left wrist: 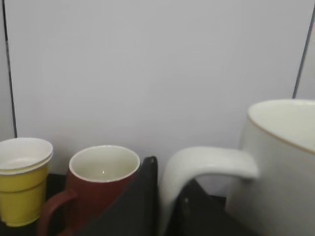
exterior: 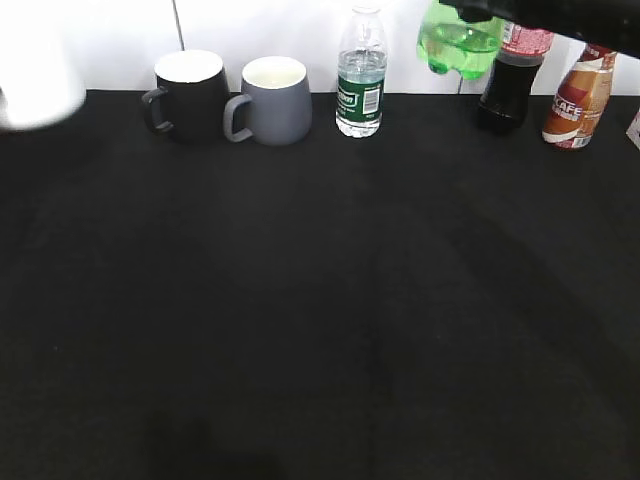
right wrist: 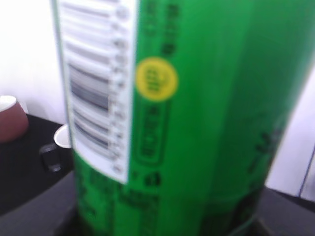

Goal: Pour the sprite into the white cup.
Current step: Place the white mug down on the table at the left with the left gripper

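The sprite (exterior: 458,42) hangs in the air at the top of the exterior view, with only its green bottom showing under my dark right arm (exterior: 540,12). In the right wrist view the sprite (right wrist: 197,123) fills the frame, upright, and my right gripper (right wrist: 172,230) is shut around its lower body. The white cup (exterior: 35,72) is a blurred white shape at the far left, raised off the table. In the left wrist view my left gripper (left wrist: 167,196) is shut on the loop handle of the white cup (left wrist: 280,162).
A black mug (exterior: 190,92), a grey mug (exterior: 275,100), a small water bottle (exterior: 361,75), a dark cola bottle (exterior: 508,88) and a brown coffee bottle (exterior: 578,100) stand along the back wall. The left wrist view shows a yellow cup (left wrist: 22,182) and a red mug (left wrist: 101,184).
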{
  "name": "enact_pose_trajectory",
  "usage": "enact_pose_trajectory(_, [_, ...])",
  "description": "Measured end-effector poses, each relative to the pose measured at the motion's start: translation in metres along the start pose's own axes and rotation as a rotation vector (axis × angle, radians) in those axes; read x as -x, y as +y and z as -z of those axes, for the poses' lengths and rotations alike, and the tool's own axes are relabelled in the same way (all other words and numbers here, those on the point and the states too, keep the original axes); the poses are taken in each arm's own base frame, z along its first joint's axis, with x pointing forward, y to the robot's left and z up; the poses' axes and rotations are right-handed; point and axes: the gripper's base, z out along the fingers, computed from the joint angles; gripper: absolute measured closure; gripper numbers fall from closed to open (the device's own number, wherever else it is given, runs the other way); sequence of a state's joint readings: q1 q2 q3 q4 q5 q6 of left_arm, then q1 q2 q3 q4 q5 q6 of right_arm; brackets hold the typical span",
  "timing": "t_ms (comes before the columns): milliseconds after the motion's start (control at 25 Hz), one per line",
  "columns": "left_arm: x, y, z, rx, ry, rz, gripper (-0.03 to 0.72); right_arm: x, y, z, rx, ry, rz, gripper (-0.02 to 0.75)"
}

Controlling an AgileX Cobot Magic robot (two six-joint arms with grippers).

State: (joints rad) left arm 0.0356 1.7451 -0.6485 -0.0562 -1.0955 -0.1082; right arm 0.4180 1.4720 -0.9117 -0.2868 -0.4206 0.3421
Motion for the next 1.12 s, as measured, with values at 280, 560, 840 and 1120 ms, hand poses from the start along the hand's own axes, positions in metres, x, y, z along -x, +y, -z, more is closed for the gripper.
enact_pose_trajectory(280, [-0.088,0.015,-0.02,0.07,0.169,0.002,0.653,0.002,0.003,0.0,0.033,-0.028,0.044,0.351])
enact_pose_trajectory(560, [-0.113,0.013,-0.068,0.021,0.054,0.01,0.653,0.002,0.004,0.0,0.044,-0.029,0.067,0.351])
enact_pose_trajectory(840, [-0.121,0.01,-0.091,-0.044,0.004,-0.01,0.653,0.002,0.005,0.0,0.05,-0.029,0.078,0.351])
enact_pose_trajectory(1120, [-0.122,0.01,-0.092,-0.115,0.017,-0.038,0.417,0.002,0.005,0.0,0.052,-0.029,0.083,0.351])
